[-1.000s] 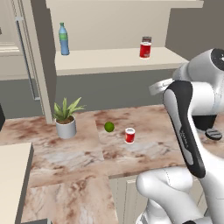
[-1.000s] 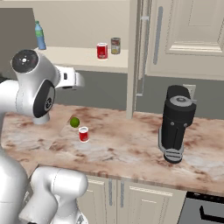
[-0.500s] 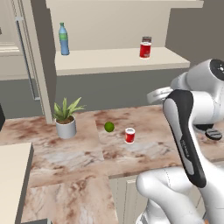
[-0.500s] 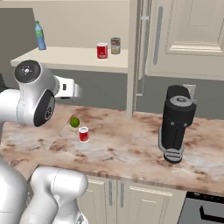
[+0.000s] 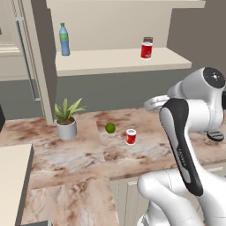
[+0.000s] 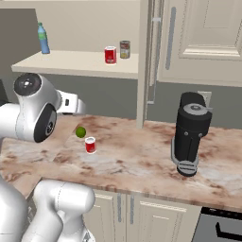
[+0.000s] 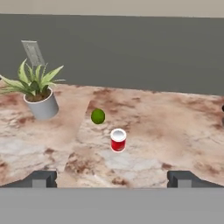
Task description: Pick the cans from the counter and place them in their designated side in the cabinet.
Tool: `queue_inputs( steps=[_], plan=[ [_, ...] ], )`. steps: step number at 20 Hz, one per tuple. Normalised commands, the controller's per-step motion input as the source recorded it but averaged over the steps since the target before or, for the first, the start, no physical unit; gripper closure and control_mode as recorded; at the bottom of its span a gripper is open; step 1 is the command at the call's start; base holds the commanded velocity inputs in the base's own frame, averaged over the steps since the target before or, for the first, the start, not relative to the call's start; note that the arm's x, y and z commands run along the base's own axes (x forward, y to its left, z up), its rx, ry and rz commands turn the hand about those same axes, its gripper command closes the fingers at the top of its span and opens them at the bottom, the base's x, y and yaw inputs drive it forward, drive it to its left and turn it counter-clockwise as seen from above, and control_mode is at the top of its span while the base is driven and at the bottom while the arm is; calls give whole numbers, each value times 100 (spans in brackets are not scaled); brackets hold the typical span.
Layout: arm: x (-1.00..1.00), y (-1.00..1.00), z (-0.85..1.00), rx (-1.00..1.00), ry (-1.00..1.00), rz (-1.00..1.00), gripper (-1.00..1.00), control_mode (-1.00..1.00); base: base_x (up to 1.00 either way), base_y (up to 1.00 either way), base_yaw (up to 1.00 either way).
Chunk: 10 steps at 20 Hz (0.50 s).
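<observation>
A blue bottle [image 5: 65,39] stands at the left end of the cabinet [image 5: 119,62] shelf. Below it, a plant in a white pot [image 5: 66,119] sits on the brown table [image 5: 79,154]. Next comes a green lime [image 5: 110,128], and just beside it one red can [image 5: 130,136] stands upright on the table. The other red can [image 5: 146,48] stands on the shelf, right beside a tan can [image 6: 125,49]. The jaws [image 7: 112,178] are spread wide and hold nothing. In the hand view the table can sits between the two finger tips [image 7: 39,178], farther out. A black machine [image 6: 190,132] stands on the far right.
</observation>
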Motion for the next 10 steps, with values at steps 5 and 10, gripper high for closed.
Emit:
queue_inputs(
  steps=[5,10],
  plan=[
    [-4,2,-25,0,6,0,-100,-100,0,0,0],
    [0,4,-26,0,8,0,-100,-100,0,0,0]
  ],
)
